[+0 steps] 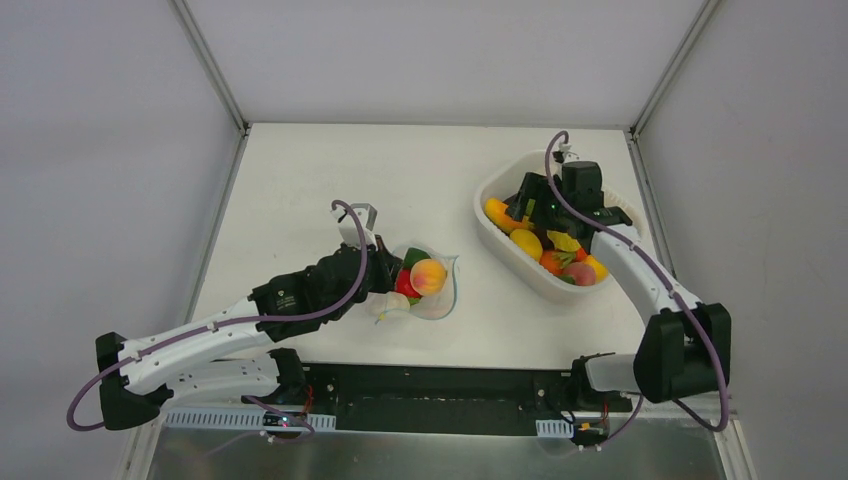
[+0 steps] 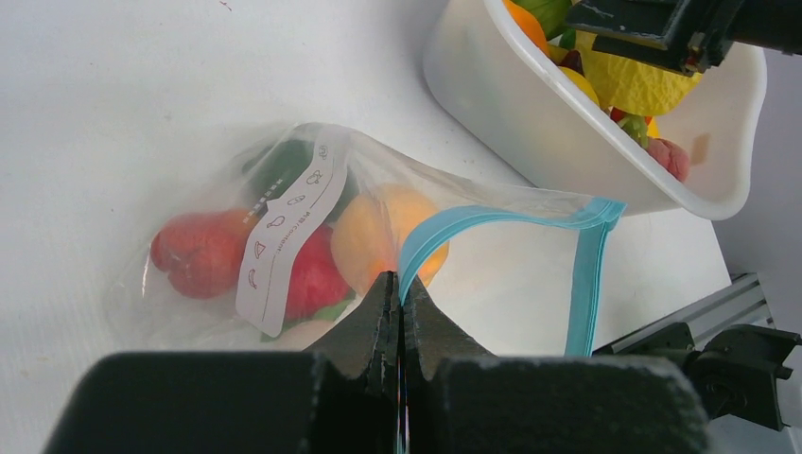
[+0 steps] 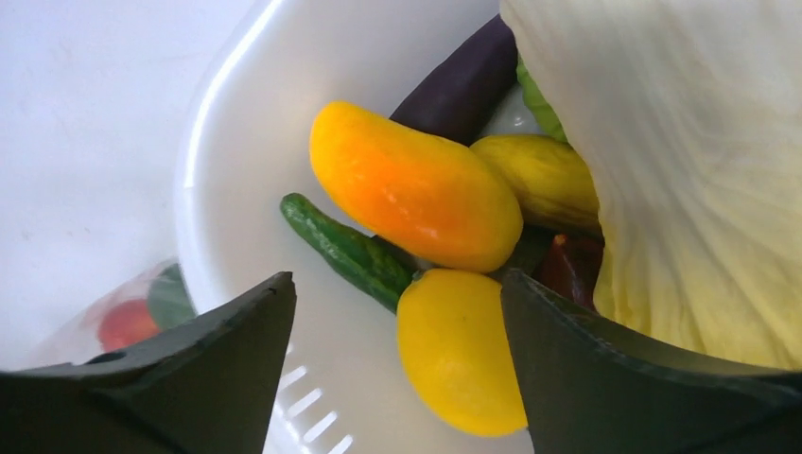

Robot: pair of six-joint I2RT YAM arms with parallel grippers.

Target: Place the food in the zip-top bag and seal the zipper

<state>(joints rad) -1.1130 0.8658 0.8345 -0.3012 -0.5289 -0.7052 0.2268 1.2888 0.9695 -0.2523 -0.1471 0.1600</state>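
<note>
I read the left gripper [image 2: 399, 288] as closed, clamped on the thin teal-blue zipper strip [image 2: 444, 230] of the clear crinkly plastic zip-top bag [image 1: 440, 300], which lies centre-left in the top view. Red and orange glossy toy food [image 2: 199, 253] sits inside it. The right gripper [image 3: 397, 280], jaws apart, hangs over the white rounded plastic tub [image 1: 490, 230] at upper right, above yellow and orange toy pieces [image 3: 411, 189].

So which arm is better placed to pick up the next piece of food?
Right. The right pincer hangs open inside the white tub, above a yellow fruit. The left pincer is shut on the zip-top bag at its zipper, so it looks busy holding that.
</note>
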